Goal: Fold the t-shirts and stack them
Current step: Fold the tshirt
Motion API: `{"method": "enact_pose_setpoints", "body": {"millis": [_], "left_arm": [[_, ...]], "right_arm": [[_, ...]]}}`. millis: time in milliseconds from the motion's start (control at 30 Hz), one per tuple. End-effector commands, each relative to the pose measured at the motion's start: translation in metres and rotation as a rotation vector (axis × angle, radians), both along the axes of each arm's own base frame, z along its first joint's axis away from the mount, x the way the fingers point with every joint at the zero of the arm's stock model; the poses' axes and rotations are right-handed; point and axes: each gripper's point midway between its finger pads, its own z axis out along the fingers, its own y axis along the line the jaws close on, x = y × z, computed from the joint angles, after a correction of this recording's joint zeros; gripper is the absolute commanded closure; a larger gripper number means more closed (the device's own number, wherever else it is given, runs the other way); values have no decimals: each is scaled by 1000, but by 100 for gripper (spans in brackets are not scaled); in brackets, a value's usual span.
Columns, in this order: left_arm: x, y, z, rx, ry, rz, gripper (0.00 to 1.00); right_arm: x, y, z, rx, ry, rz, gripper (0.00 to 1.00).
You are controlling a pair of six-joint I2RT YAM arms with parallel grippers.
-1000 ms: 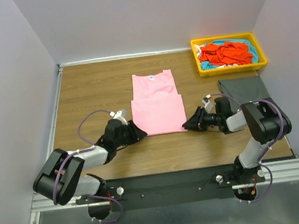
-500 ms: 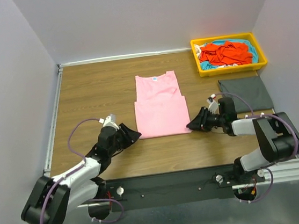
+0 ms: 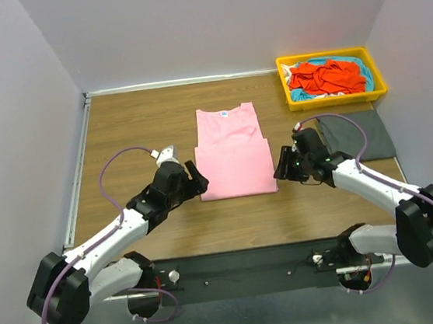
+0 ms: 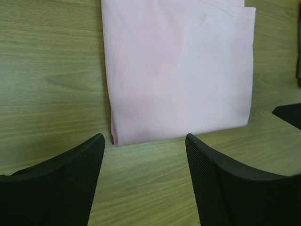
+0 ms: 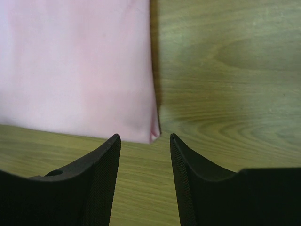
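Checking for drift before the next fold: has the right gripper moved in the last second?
Yes. The right gripper moved farther out, toward the yellow tray.

The pink shirt [image 4: 178, 70] is soft matt cloth; the bench [image 4: 47, 70] is grained wood; the left hand [image 4: 145, 137] has finely textured black pads [image 4: 211, 183].

3 pale lilac walls [image 3: 208, 22] enclose a wooden table [image 3: 134, 124].

We count at least 5 shirts (pink [image 3: 233, 160], grey [image 3: 361, 136], red [image 3: 324, 78], turquoise [image 3: 365, 75], white), 1 tray [image 3: 336, 101], 2 arms (left arm [image 3: 122, 229], right arm [image 3: 367, 181]).
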Motion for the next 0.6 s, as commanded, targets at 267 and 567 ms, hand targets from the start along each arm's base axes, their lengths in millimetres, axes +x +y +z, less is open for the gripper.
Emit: {"method": "enact_pose_setpoints", "body": {"millis": [267, 567], "left_arm": [[1, 5, -15, 262, 68, -8, 23], [1, -7, -18, 279, 76, -31, 23]], "right_arm": [[-8, -2, -31, -292, 142, 1, 48], [-16, 3, -52, -378, 201, 26, 51]]}}
